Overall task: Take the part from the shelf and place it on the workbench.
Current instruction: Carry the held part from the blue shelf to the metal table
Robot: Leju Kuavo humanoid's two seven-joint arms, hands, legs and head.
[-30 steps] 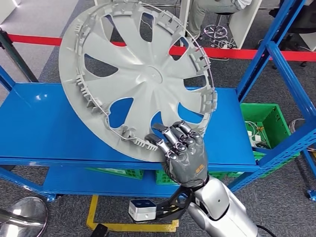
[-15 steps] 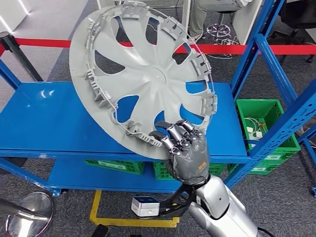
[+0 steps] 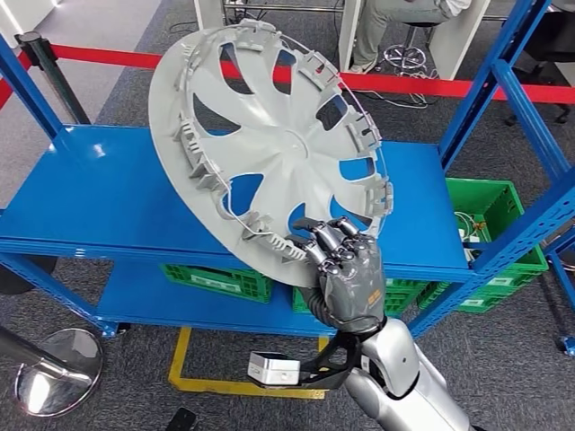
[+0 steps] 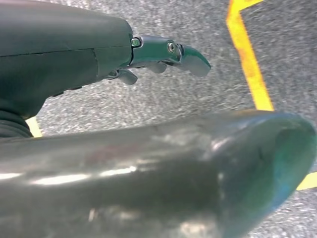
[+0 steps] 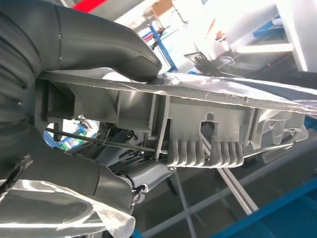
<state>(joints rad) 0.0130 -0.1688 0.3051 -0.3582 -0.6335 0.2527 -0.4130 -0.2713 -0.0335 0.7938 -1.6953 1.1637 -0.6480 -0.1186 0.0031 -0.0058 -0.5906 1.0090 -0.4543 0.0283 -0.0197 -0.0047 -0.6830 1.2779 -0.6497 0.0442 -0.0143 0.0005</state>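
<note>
Right arm (image 3: 400,377): silver, entering from below; a small white wrist camera (image 3: 273,368) on a black bracket beside it.

Right hand (image 3: 347,278): dark grey, fingers curled over the near rim of the hubcap, holding it. In the right wrist view the hand (image 5: 56,99) clamps the rim, thumb on one face, fingers on the ribbed clip side.

Left hand (image 4: 112,49): seen in the left wrist view over grey speckled floor with yellow tape (image 4: 248,59); fingers loosely curled, holding nothing.

Hubcap (image 3: 271,144): grey plastic wheel cover, inner face toward the camera, spoked with openings, clips and a wire ring round the rim. Tilted, raised above the shelf, far edge highest. Whether any part touches the shelf cannot be told.

Shelf (image 3: 101,197): blue metal rack with blue uprights; lower deck below.

Green crates (image 3: 495,215): on the lower deck under the shelf, and to the right of the shelf.

Floor: chrome stanchion base (image 3: 57,368) at left; yellow tape outline (image 3: 178,377).

Beyond: red barrier band (image 3: 434,86); a seated person's legs (image 3: 380,22) by white furniture.
</note>
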